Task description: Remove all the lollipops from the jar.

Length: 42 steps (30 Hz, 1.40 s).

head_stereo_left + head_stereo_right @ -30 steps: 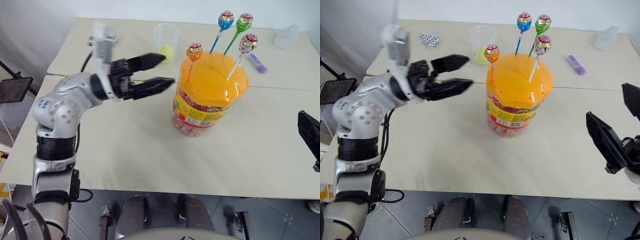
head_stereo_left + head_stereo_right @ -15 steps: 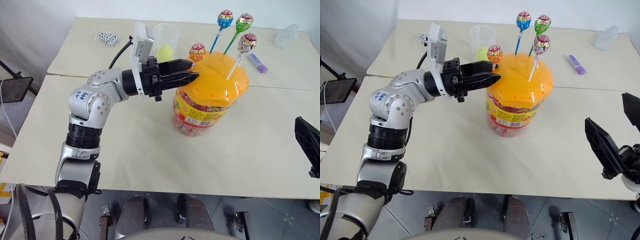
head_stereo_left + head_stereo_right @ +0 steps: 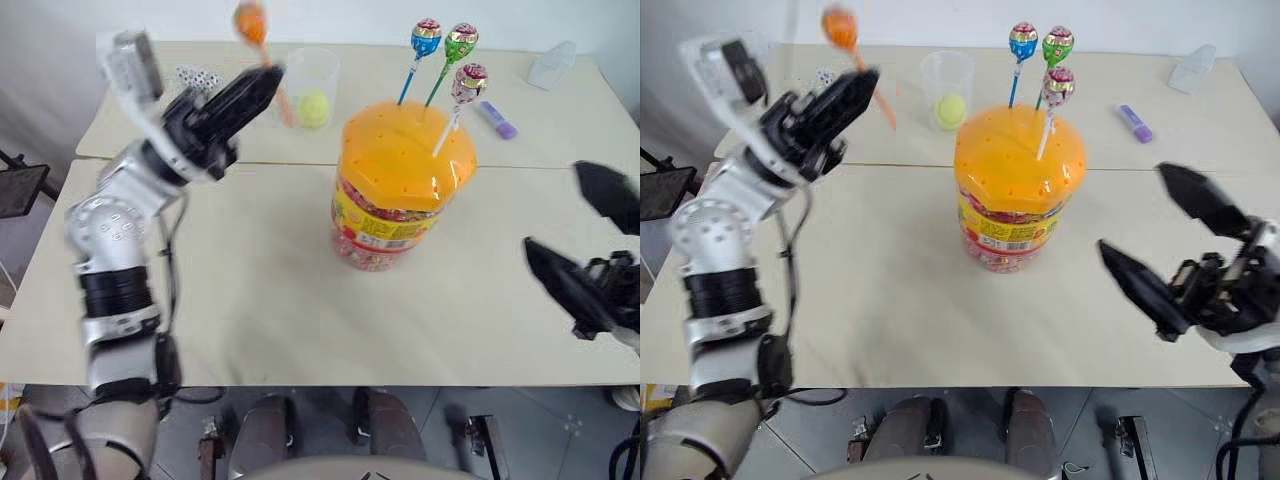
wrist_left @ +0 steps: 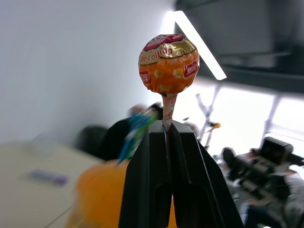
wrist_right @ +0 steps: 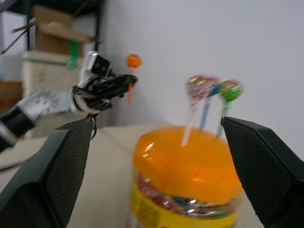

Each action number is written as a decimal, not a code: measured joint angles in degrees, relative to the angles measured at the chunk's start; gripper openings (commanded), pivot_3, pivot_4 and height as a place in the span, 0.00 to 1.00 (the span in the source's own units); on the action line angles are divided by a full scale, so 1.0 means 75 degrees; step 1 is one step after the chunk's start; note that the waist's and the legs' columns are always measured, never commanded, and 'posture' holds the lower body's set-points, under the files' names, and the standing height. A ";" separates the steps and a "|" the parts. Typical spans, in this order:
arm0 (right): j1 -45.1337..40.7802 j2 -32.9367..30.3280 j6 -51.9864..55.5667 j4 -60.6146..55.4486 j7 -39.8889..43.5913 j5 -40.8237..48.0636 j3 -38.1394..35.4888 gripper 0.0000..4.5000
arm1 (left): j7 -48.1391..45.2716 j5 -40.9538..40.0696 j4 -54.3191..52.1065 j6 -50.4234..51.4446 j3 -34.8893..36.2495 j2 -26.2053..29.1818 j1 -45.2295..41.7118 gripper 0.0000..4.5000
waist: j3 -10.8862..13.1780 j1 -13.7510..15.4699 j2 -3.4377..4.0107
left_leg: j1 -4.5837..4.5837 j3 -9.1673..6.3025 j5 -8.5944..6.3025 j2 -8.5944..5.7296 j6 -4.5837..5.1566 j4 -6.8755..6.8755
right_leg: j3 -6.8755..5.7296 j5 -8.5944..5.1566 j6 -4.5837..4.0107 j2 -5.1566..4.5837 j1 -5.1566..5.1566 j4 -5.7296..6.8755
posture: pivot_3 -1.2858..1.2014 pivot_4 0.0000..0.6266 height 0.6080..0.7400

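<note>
Since the earlier frame the left gripper has swung from the jar to upper left, fingers clamped on the orange lollipop, stick upright across their tips. Centre: three lollipops upright in the lid. Right gripper, fingers wide, lower right, nearer them.

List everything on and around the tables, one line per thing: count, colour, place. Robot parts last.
Jar: one, clear with orange lid, middle of near table.
Lollipops in the lid: three, blue, green, pink-white, far right part of lid.
Orange lollipop: one, held by its stick, lifted left of jar.
Clear cup: one, far table, holding a yellow ball.
Purple marker: one, far table, right of jar.
Tables: two, beige, pushed together.
Left gripper: black, shut on orange lollipop.
Right gripper: black, open, right of jar.
</note>
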 measured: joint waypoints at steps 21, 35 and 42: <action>-0.0349 -0.1197 0.0388 0.2466 0.2606 -0.1345 0.0020 1.00 | 0.0776 0.1982 -0.1952 0.0189 0.1409 0.2158 0.6539 0.69 | -0.0007 0.0079 -0.0008 | 0.0032 0.0053 -0.0050 0.0032 0.0016 0.0004 | 0.0035 -0.0003 -0.0006 -0.0049 0.0011 -0.0026 | 0.52 0.24 1.00; -0.3708 -0.1451 0.2904 0.1998 -0.0885 0.1232 0.0696 1.00 | -0.0987 -0.0173 -0.1875 -0.1562 0.1505 0.0987 0.3643 0.82 | -0.0006 0.0082 -0.0007 | 0.0020 0.0113 -0.0066 0.0033 0.0016 0.0012 | 0.0040 -0.0002 -0.0003 -0.0045 -0.0045 0.0015 | 0.52 0.24 1.00; -0.3886 -0.1230 0.2865 0.1991 -0.0753 0.1136 0.0793 1.00 | -0.0020 -0.0160 -0.1764 -0.1506 0.0571 0.0361 0.2021 0.82 | -0.0010 0.0090 -0.0017 | 0.0015 0.0119 -0.0066 0.0003 0.0022 0.0018 | 0.0038 0.0002 0.0004 -0.0033 -0.0043 0.0008 | 0.52 0.24 1.00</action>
